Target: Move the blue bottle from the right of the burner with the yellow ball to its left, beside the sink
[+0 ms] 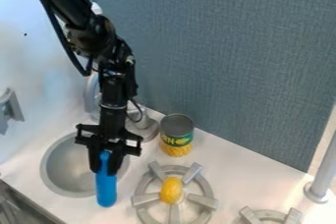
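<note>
The black gripper (105, 165) hangs at the lower left over the right part of the sink, shut on a blue elongated object (106, 186). This object points down from between the fingers, its lower end in front of the sink's right rim. To the right, a yellow oval object (172, 190) lies on a grey burner grate (209, 202). Behind the grate a can (177, 135) with a green and yellow label stands upright, right of the gripper.
The round metal sink (56, 171) is set in the white counter (239, 181). A grey faucet base (146, 127) stands behind it. Part of a second burner (269, 214) and a grey post (322, 179) are at the right. A blue-grey partition (230, 61) rises behind.
</note>
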`<action>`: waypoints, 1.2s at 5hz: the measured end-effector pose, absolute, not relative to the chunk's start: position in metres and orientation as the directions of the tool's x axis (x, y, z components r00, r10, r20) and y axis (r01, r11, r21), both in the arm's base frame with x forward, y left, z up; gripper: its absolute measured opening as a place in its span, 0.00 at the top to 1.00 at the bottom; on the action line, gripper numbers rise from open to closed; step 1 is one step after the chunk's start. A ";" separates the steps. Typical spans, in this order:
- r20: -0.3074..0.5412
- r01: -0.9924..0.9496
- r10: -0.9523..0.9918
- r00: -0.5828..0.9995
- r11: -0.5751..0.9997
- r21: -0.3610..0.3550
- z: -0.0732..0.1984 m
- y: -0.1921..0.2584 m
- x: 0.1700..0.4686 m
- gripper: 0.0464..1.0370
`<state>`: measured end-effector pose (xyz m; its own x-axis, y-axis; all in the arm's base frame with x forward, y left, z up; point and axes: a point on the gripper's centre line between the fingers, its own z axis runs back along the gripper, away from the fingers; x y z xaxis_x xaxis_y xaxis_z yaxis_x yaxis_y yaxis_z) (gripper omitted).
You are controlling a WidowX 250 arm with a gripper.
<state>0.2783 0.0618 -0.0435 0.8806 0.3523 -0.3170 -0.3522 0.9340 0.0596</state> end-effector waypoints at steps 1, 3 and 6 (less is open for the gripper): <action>-0.325 -0.343 0.333 0.885 0.939 0.027 -0.043 0.057 0.277 0.58; -0.344 -0.342 0.325 0.881 0.940 0.012 -0.049 0.054 0.273 0.04; -0.234 -0.351 0.344 0.909 0.936 0.015 -0.014 0.060 0.281 0.04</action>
